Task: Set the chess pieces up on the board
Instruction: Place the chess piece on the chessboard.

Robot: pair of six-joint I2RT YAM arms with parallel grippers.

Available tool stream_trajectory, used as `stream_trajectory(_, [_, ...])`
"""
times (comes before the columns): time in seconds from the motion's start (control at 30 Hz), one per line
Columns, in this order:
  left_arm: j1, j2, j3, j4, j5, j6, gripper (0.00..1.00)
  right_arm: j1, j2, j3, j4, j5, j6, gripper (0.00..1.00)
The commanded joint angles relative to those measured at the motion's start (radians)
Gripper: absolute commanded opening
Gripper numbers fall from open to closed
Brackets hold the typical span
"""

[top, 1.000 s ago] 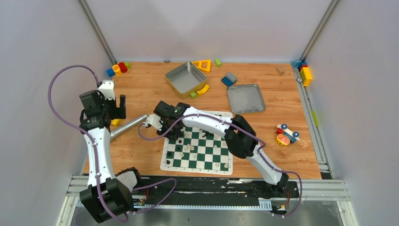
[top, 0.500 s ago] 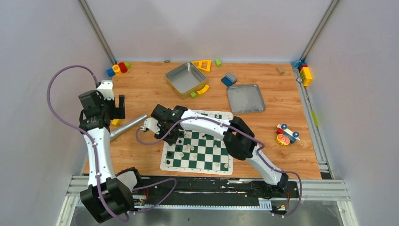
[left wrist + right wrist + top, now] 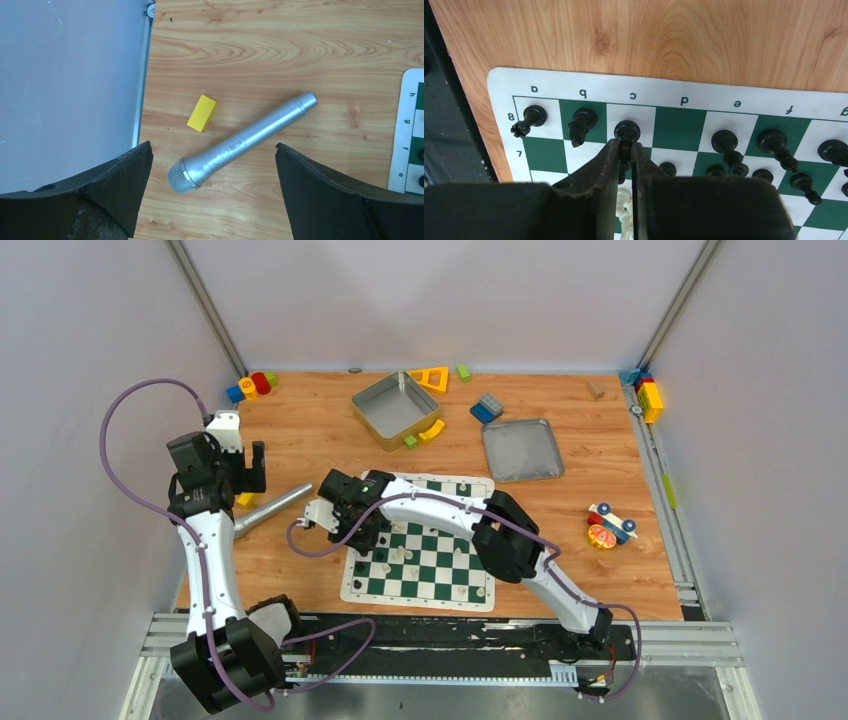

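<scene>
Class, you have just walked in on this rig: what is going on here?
The right gripper is shut on a black chess piece at the back row of the board, column c, beside black pieces already standing. The left gripper hangs open over a silver microphone and a yellow block, holding nothing.

Overhead, close wrist cams; shared board [image 3: 649, 86]

Right fingers [image 3: 605, 165] slightly closer to the robot
</scene>
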Motion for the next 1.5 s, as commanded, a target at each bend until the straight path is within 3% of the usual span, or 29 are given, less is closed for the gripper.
stream_trajectory(0.0, [0.016,-0.009,-0.006,0.031,0.005,-0.016,1.0,0.01,0.004,-0.001,-0.009,0.003,-0.017,0.01])
stream_trajectory(0.77, [0.018,-0.008,-0.008,0.028,0.013,-0.012,1.0,0.018,0.029,0.01,-0.017,0.008,-0.021,0.05])
stream_trajectory(1.2, [0.018,-0.009,-0.007,0.025,0.015,-0.008,1.0,0.015,-0.003,0.041,-0.008,0.021,0.008,0.43])
stream_trajectory(1.33, [0.02,-0.008,-0.006,0.023,0.031,-0.006,1.0,-0.007,-0.073,0.037,0.014,0.02,0.034,0.55])
stream_trajectory(1.47, [0.018,-0.004,-0.003,0.023,0.098,0.011,1.0,-0.051,-0.208,-0.047,0.084,0.008,0.041,0.6])
